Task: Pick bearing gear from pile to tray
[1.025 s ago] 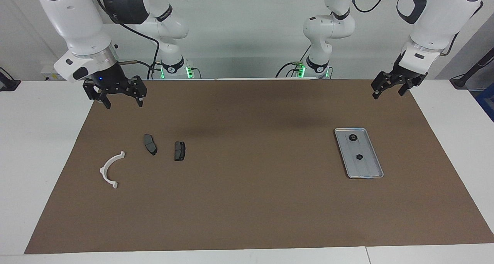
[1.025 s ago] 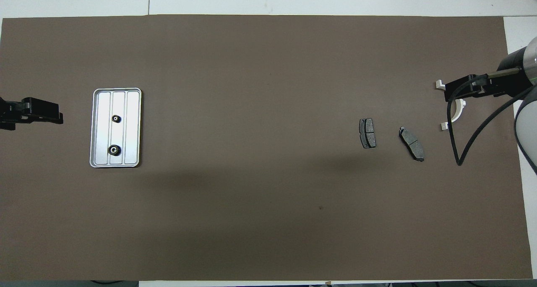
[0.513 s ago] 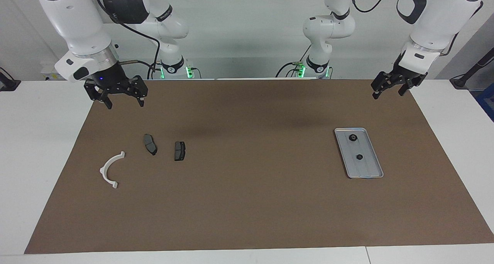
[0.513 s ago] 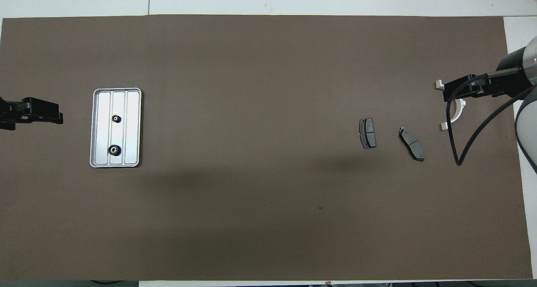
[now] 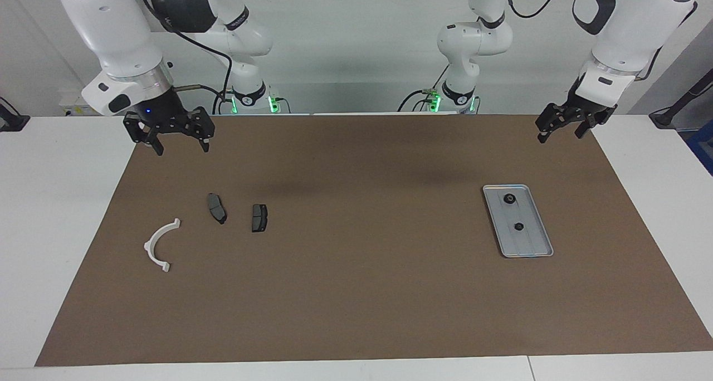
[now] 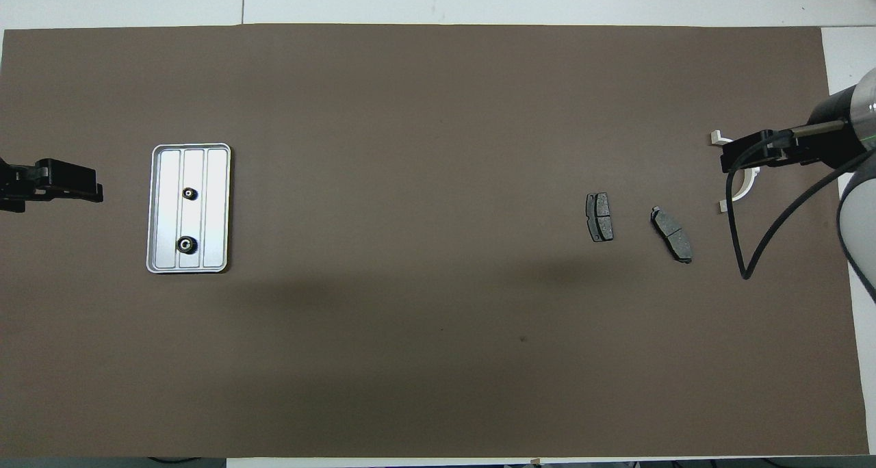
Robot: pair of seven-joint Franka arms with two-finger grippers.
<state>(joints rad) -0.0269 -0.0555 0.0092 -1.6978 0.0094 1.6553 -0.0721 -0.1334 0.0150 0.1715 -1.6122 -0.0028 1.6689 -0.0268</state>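
Note:
Two small black round bearing gears (image 5: 508, 199) (image 5: 518, 226) lie in the silver ribbed tray (image 5: 535, 250), which appears in the overhead view as the tray (image 6: 217, 180) with the gears (image 6: 189, 193) (image 6: 185, 245) in it. The pile, toward the right arm's end, holds a white half-ring bracket (image 5: 159, 244) and two dark grey plates (image 5: 216, 208) (image 5: 259, 217). My right gripper (image 5: 181, 146) hangs open and empty in the air over the mat's corner by the pile. In the overhead view the right gripper (image 6: 729, 154) covers part of the bracket (image 6: 749, 180). My left gripper (image 5: 560, 136) waits open and empty over the mat's other corner, by the tray.
A brown mat (image 5: 356, 292) covers most of the white table. The plates (image 6: 599, 216) (image 6: 671, 233) lie apart from each other, nearer to the robots than the bracket. A black cable (image 6: 742, 235) loops down from the right arm.
My right gripper has drawn back a little toward its base. The left arm and all parts have stayed where they were.

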